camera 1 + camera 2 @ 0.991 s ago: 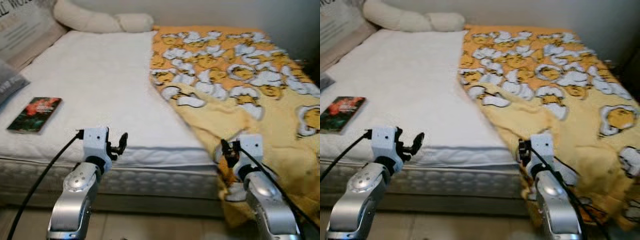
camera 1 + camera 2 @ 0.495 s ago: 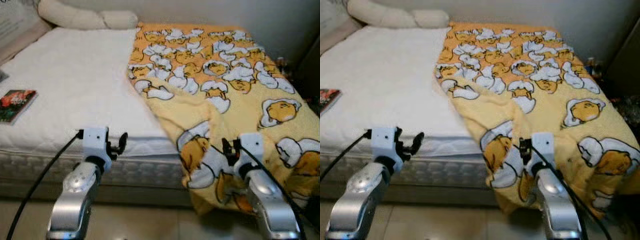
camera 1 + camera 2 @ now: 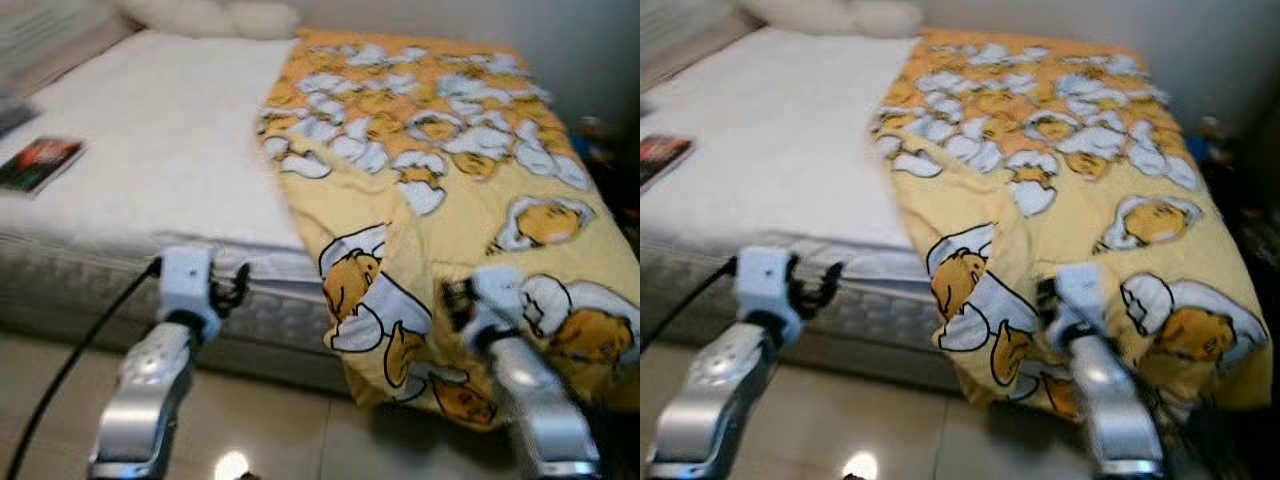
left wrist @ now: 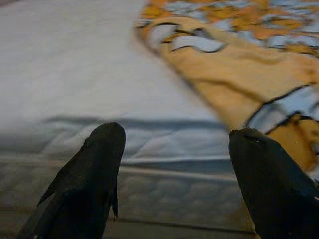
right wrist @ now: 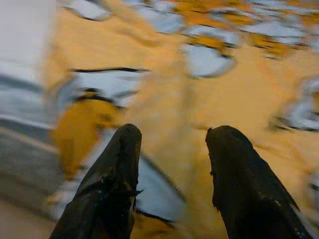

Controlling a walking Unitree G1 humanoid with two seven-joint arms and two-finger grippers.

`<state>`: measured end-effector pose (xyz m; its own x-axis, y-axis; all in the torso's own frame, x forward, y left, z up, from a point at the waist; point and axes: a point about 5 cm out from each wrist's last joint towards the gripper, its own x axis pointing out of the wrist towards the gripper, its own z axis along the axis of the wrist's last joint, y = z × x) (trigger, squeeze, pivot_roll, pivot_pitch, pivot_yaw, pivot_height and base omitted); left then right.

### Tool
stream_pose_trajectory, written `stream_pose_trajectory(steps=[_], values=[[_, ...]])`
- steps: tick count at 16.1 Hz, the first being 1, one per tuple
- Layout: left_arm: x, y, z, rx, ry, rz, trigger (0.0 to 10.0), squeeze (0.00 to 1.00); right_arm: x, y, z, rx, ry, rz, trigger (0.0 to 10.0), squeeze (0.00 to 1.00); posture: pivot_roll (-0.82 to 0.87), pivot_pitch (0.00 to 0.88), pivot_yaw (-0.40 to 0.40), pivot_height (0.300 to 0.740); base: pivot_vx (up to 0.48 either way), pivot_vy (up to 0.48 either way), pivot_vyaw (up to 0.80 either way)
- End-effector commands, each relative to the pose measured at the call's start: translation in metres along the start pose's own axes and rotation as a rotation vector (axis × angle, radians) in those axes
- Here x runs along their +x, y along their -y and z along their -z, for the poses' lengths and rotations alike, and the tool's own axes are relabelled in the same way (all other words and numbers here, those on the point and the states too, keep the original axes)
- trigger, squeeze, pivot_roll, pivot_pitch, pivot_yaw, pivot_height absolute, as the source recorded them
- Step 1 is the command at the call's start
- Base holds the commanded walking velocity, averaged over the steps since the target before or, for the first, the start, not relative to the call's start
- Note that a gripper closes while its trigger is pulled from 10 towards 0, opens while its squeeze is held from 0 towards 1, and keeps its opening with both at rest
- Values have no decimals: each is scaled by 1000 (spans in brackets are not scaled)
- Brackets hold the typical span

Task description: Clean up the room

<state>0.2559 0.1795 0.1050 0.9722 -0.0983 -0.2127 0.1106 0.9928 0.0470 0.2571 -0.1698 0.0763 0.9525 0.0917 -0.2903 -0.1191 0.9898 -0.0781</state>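
A yellow blanket printed with cartoon eggs covers the right half of the bed and droops over its front edge. The white mattress lies bare on the left. A small book rests near the mattress's left edge. My left gripper is open, held in front of the mattress side, with the blanket's edge ahead and to one side of it. My right gripper is open too, hovering just before the hanging blanket fold, with nothing between its fingers.
Pale pillows lie at the head of the bed against the wall. Glossy tiled floor runs along the bed's front. A dark area with small items borders the bed on the right.
The camera has swung and tipped down, showing more floor; the bed now sits higher and further left in the picture. Both grippers have moved to a new place, still open.
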Motion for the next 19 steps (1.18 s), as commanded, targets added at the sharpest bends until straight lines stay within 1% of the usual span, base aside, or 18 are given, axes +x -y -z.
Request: stream_pose_trajectory(steps=[1,2,3,5,7,9,11,17,19], values=[[1,1,-2,-20,3,-5,10000,0,-1,3,-1,7,4,8,10000,0,-33,0,13,740,0,0,0],[1,1,-1,-35,0,-11,10000,0,-2,2,0,27,2,8,10000,0,-33,0,12,740,0,0,0],[1,1,-3,-28,20,-5,10000,0,-2,2,1,27,-5,2,10000,0,-33,0,12,740,0,0,0],[2,2,-2,15,8,12,10000,0,-2,1,2,29,-8,-7,10000,0,-34,0,13,740,0,0,0],[2,2,-3,12,18,23,10000,0,-3,0,2,33,-6,-8,10000,0,-35,0,15,740,0,0,0],[2,2,-4,3,24,27,10000,0,-3,-1,1,38,-4,-6,10000,0,-37,0,15,740,247,0,0],[3,3,-5,1,25,37,10000,0,-2,-3,1,63,-8,2,10000,0,-36,0,15,740,278,0,0],[3,2,-5,-1,30,48,10000,0,1,-5,1,71,-8,4,10000,0,-30,0,9,740,313,0,-780],[2,2,-4,4,29,54,10000,0,1,-4,1,66,-7,9,10000,0,-28,0,8,740,313,0,0]])
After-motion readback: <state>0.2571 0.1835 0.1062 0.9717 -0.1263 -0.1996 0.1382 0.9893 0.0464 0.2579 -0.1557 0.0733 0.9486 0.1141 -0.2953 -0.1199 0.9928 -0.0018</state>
